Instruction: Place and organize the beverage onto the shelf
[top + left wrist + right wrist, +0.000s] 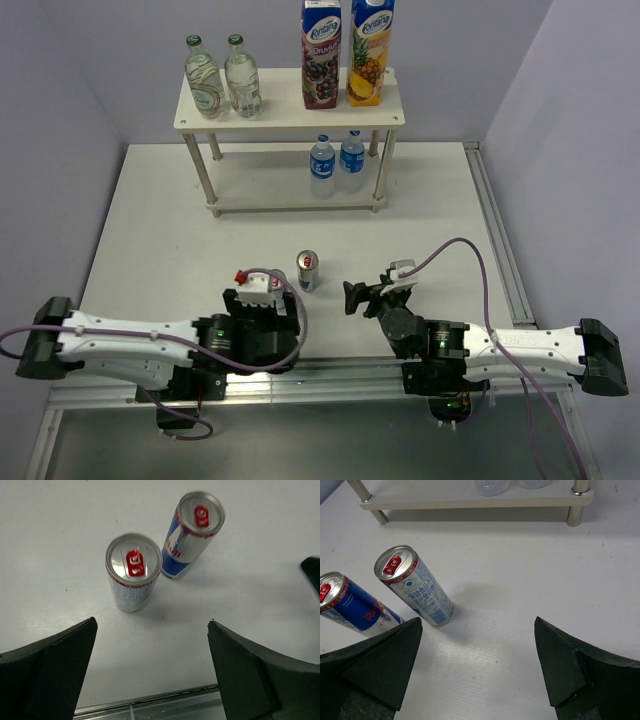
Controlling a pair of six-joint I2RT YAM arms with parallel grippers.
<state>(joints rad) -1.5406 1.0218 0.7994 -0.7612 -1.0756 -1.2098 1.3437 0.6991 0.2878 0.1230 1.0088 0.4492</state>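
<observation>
Two silver-blue-red cans stand on the white table; the left wrist view shows one (133, 575) just ahead of my open, empty left gripper (151, 625) and the other (192, 535) further right. From above, only one can (308, 270) shows clearly, between my left gripper (262, 293) and my open, empty right gripper (352, 296). In the right wrist view both cans (415, 587) (355, 607) stand left of the right gripper (477, 622). The shelf (290, 118) holds two green-capped glass bottles (203, 78) (242, 78) on top and two blue water bottles (322, 165) (351, 158) on the lower board (470, 502).
Two tall juice cartons (322, 55) (370, 50) stand on the right of the shelf's top board. A metal rail (330, 372) runs along the table's near edge, and also shows in the left wrist view (150, 705). Grey walls close in behind the shelf and on both sides.
</observation>
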